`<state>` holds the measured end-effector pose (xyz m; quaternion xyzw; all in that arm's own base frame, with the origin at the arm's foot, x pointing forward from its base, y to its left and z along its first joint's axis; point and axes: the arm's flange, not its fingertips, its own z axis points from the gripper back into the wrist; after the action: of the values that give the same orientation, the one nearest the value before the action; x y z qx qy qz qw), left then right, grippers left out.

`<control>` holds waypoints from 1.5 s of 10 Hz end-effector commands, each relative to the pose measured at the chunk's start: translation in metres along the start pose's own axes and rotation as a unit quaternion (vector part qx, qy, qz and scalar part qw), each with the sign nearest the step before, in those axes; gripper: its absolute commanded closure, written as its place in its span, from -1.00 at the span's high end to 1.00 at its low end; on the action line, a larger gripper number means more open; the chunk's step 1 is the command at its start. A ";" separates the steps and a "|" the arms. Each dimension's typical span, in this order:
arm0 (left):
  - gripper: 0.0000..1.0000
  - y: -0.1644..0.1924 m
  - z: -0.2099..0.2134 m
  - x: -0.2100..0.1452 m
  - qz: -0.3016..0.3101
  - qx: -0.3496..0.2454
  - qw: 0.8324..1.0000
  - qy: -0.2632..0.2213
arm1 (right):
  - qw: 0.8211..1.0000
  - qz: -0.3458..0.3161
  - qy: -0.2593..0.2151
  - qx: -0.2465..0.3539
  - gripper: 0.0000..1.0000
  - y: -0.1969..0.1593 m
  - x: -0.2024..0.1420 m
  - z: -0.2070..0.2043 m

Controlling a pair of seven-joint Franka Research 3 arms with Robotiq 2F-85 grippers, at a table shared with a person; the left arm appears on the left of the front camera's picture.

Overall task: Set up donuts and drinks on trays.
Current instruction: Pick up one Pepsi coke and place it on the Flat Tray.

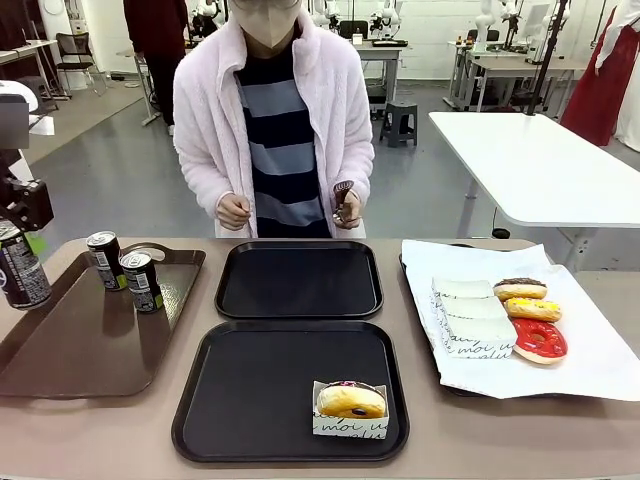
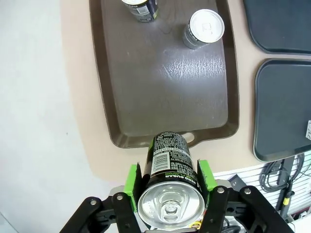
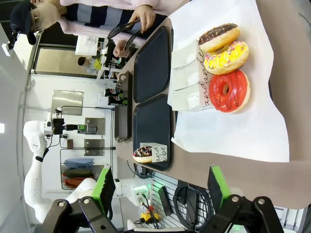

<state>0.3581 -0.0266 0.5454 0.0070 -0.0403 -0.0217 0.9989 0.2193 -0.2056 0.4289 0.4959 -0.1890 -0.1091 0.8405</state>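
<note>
My left gripper is shut on a dark drink can, green pads on both its sides, held above the near end of the brown handled tray. In the front view that gripper and can are at the far left. Two more cans stand on the brown tray. Two black trays lie mid-table: the far one is bare, the near one holds a sleeved donut. My right gripper is open with nothing between its fingers, above the table's right edge.
A paper-lined tray at the right carries chocolate, yellow and red donuts beside white sleeves. A person stands at the far side holding black tongs.
</note>
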 end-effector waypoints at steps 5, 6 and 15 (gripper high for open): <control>0.16 -0.032 -0.005 -0.013 -0.050 -0.055 0.997 0.003 | 1.000 0.008 -0.007 0.013 1.00 -0.001 0.003 0.000; 0.16 -0.068 -0.003 -0.033 -0.081 -0.094 0.992 -0.013 | 1.000 0.008 -0.007 0.013 1.00 -0.001 0.003 0.000; 0.16 -0.286 -0.113 -0.054 -0.260 -0.083 0.961 0.031 | 1.000 0.008 -0.007 0.013 1.00 -0.001 0.003 0.000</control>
<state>0.2912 -0.2994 0.4230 -0.0721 0.0051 -0.2619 0.9624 0.2196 -0.2057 0.4286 0.4951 -0.1883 -0.1091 0.8411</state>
